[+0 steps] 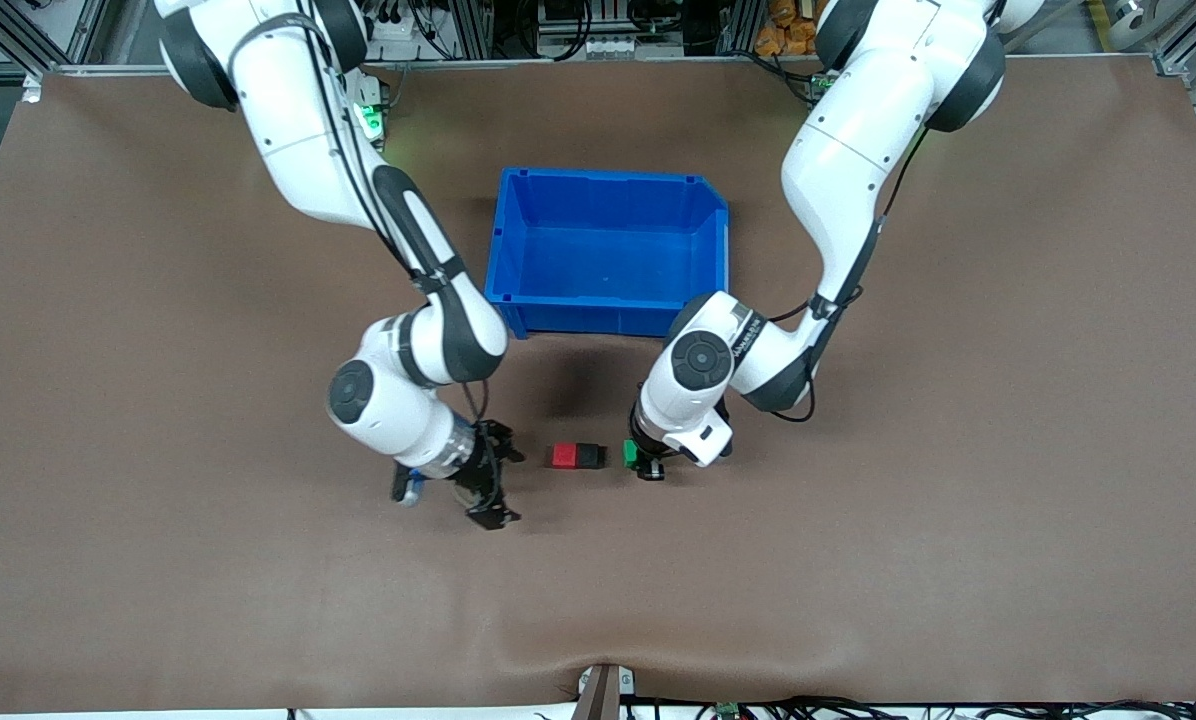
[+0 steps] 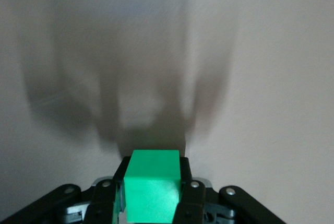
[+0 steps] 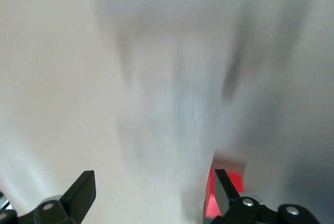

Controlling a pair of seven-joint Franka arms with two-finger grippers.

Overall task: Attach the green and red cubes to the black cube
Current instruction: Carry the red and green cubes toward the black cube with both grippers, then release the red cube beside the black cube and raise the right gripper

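While the red cube (image 1: 564, 456) and the black cube (image 1: 589, 456) are lying side by side and touching on the brown table (image 1: 158, 300), nearer to the front camera than the blue bin (image 1: 608, 245), the task is looking about half done: the red-to-black joint appears made, and the green one is not yet. The left gripper (image 1: 646, 464) is gripping the green cube (image 1: 631, 454) between its fingers, as the left wrist view confirms with the green cube (image 2: 152, 185) pinched in place, and it is sitting low over the table just beside the black cube, on the side toward the left arm's end. A small gap is showing between green and black. The right gripper (image 1: 493, 485) is hanging with fingers spread and empty beside the red cube, toward the right arm's end, and appears to be pulling away. What remains, by my judgement, is pressing green against black's free face.
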